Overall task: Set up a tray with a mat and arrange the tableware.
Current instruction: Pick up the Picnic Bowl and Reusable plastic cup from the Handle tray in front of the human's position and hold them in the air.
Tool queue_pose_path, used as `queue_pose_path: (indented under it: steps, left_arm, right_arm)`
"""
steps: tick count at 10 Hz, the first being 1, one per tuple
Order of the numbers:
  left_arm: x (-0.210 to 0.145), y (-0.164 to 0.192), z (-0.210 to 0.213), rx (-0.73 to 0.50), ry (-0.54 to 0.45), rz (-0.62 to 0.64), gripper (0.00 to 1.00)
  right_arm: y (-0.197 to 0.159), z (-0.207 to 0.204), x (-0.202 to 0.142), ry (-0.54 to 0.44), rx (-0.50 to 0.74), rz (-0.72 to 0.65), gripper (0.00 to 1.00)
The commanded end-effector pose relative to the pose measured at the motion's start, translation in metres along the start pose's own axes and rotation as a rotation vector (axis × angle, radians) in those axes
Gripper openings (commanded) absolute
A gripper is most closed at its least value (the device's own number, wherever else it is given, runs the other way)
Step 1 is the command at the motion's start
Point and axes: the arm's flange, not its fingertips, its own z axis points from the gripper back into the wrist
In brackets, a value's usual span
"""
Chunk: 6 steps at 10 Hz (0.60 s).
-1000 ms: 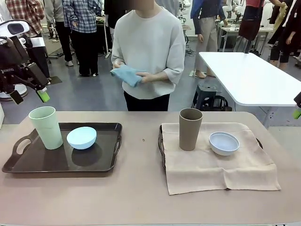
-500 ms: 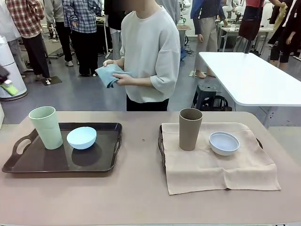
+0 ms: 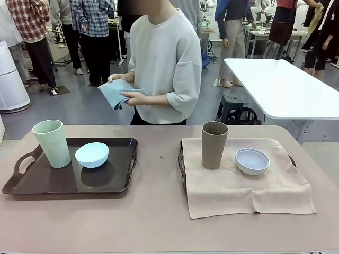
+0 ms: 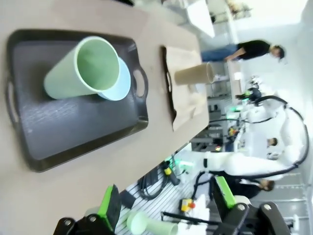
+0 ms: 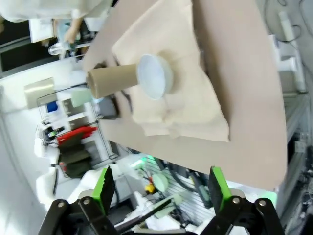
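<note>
There are two tall handleless tumblers: a pale green tumbler (image 3: 52,143) and a taupe-brown tumbler (image 3: 214,144). The small round bowls are also two: a light blue bowl (image 3: 91,154) and a greyish-white bowl (image 3: 252,161).

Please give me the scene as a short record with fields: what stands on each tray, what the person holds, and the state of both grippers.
left tray: bare, no mat; green tumbler and blue bowl stand on it, side by side.
right tray: covered by beige mat; brown tumbler and white bowl stand on the mat.
person: at the far side, holds a blue cloth in both hands.
left gripper: fingers open, empty.
right gripper: fingers open, empty.
</note>
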Motion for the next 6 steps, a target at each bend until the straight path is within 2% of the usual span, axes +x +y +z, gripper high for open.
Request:
queue_pose_path:
  steps: [1,3,6]
  left_arm:
    - [-0.007,0.018,0.009,-0.087,-0.054,-0.015,1.0]
    - [-0.014,0.036,0.023,-0.138,-0.093,-0.009,1.0]
    - [-0.008,0.053,0.034,-0.143,-0.104,0.039,1.0]
  right_arm:
    - [-0.018,0.025,0.006,-0.019,0.09,0.002,0.99]
    - [-0.034,0.045,-0.005,-0.053,0.134,-0.006,0.99]
    - [-0.05,0.071,-0.022,-0.124,0.231,0.004,0.99]
